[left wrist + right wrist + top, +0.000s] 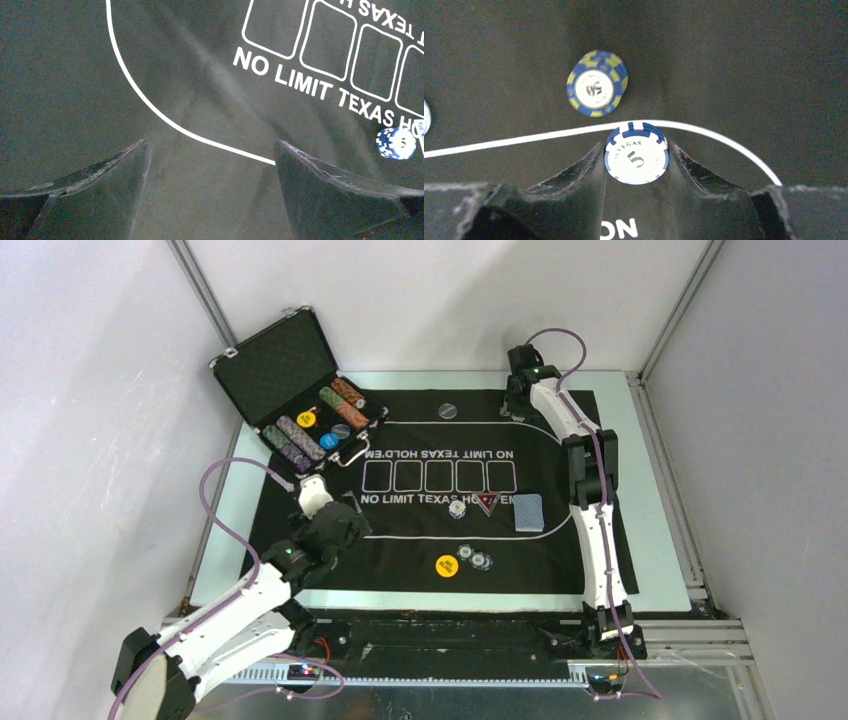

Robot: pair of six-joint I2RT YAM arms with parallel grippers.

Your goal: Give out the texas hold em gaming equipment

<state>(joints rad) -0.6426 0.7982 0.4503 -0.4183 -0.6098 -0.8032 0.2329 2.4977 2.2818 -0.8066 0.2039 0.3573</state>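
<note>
The black felt mat with white lettering (400, 555) looks soft, so its small chips, probably light, stiff and slick-faced, are best pinched across the rim. The left gripper (210, 145) hangs wide open and empty over bare mat. The right gripper (635, 146), at the mat's far end, is closed on a white-and-blue poker chip marked 5 (636, 160), whose rim touches both fingers, near a blue-and-yellow chip marked 50 (597, 90)

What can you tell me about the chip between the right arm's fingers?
The 5 chip is round and plastic-looking, white-faced with a blue-and-white rim, printed "VEGAS" and a dark 5. It faces the camera flat, pinched between the right fingers, over the white curved line of the mat. A blue-yellow 50 chip lies apart beyond it.
</note>
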